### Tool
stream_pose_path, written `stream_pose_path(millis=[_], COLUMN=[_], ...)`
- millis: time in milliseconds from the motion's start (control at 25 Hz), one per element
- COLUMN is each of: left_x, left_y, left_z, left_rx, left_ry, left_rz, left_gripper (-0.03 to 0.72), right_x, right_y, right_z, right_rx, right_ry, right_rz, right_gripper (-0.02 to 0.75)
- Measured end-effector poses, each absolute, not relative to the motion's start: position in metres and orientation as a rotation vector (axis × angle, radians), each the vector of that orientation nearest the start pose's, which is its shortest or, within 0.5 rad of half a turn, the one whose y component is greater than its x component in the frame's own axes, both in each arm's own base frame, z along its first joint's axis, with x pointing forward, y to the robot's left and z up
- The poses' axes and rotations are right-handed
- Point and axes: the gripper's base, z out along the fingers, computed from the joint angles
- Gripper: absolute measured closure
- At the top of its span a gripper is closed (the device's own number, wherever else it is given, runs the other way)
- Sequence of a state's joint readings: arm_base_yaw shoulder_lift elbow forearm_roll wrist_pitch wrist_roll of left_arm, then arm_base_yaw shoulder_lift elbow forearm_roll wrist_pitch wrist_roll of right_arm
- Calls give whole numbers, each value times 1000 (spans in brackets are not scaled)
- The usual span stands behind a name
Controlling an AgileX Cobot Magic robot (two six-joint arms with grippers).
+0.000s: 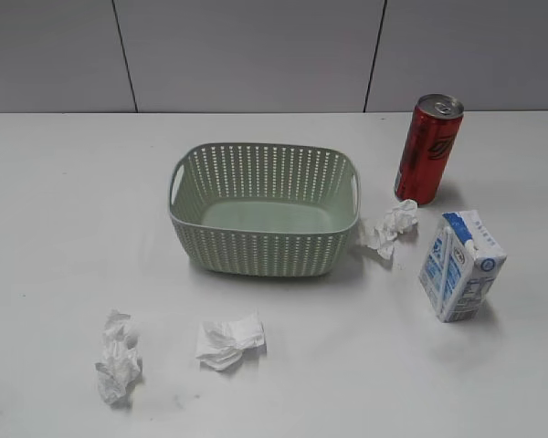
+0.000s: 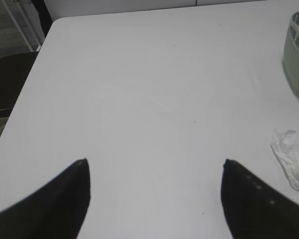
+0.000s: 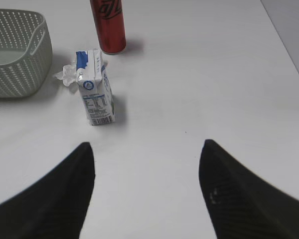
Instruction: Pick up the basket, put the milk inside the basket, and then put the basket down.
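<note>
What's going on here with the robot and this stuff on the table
Nothing is being handled yet. Both grippers, left and right, hang open above bare table, holding nothing. The green basket sits empty on the table. The milk carton stands upright to its right, near a red can. A few crumpled tissues lie around, one between the basket and the carton. The job hasn't started.
</note>
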State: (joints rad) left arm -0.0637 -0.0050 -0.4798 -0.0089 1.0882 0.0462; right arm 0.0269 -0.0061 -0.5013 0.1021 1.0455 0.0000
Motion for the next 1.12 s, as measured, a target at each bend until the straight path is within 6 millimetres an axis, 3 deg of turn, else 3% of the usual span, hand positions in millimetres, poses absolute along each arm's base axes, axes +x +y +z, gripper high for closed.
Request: stream_pose_path(millis=[280,440,760,1120], left_x=[-3,15,89,177], left_y=[-1,-4,-11,-39], left_z=[272,288,298,300], left_rx=[114,108,63,132], left_ry=[2071,2014,2045,2348], left_rz=[-27,-53,-128,-257], left_gripper=[138,144,144,123], right_x=[-6,-6,-6,-6], right_y=[8,8,8,8], right_z=[279,279,279,279], right_rx=[-31,-31,-31,-31], right_ry=[2020,2020,2020,2020], right_rz=[139,139,139,139], right_gripper=[241,241,241,241])
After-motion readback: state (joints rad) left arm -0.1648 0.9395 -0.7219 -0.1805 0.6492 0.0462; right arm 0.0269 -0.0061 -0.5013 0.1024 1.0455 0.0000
